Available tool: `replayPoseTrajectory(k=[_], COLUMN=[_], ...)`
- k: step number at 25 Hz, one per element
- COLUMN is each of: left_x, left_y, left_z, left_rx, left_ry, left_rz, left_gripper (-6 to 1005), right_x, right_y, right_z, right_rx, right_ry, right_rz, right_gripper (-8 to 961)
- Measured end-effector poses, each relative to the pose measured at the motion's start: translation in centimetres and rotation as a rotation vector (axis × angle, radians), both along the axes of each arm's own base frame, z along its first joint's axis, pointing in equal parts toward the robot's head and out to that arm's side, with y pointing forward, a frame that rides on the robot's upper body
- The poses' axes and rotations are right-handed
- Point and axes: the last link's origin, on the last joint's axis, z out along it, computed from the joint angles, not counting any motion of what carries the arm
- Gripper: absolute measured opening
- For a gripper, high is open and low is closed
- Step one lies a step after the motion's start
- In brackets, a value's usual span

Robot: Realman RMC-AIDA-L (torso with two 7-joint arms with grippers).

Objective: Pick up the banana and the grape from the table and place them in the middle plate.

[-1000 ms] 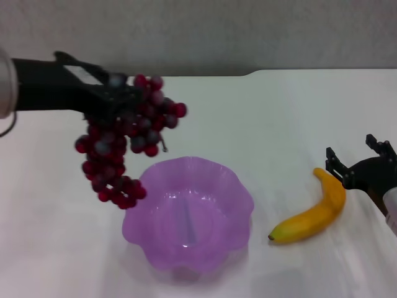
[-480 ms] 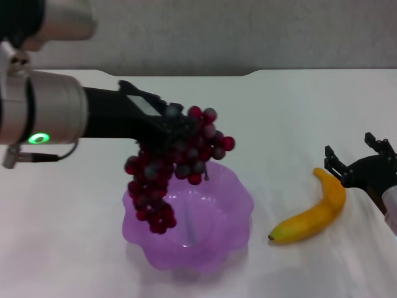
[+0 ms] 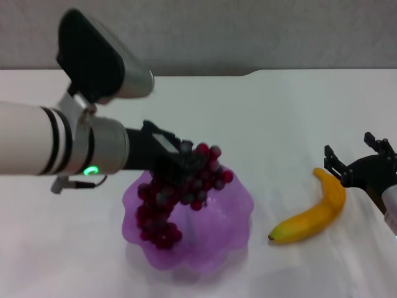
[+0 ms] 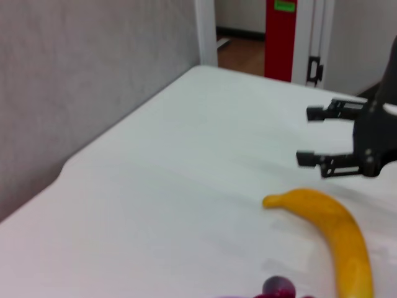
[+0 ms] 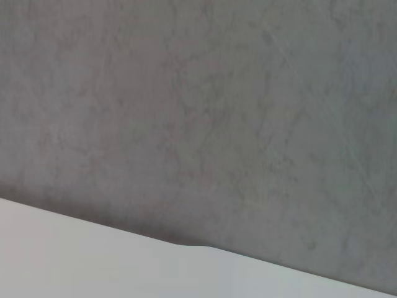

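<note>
One banana (image 3: 313, 215), one bunch of grapes (image 3: 180, 192) and one purple plate (image 3: 236, 214) are on view over a single white surface (image 3: 260, 124). Two claws show: the left claw (image 3: 177, 162) and the right claw (image 3: 358, 156). The grapes themselves look like several dozen, too crowded to count.

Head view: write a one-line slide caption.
Left tool holds the grape over the middle plate; right tool sits open by the banana on the table.
</note>
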Motion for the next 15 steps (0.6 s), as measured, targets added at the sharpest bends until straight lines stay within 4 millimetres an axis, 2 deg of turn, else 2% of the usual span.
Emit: replayPoseTrajectory(k=[8,15], left_x=[-3.0,-4.9], left_y=[0.8,1.2], left_z=[-3.1,-3.9], left_rx=[0.002,0.028], left_ry=[0.013,0.025], left_rz=[0.066,0.108], left_gripper=[255,255], right_x=[0.0,0.0], right_y=[0.0,0.0], right_z=[0.0,0.0], right_rx=[0.000,0.000], right_ry=[-0.003,-0.004], right_rz=[0.000,0.000], right_gripper=[888,888])
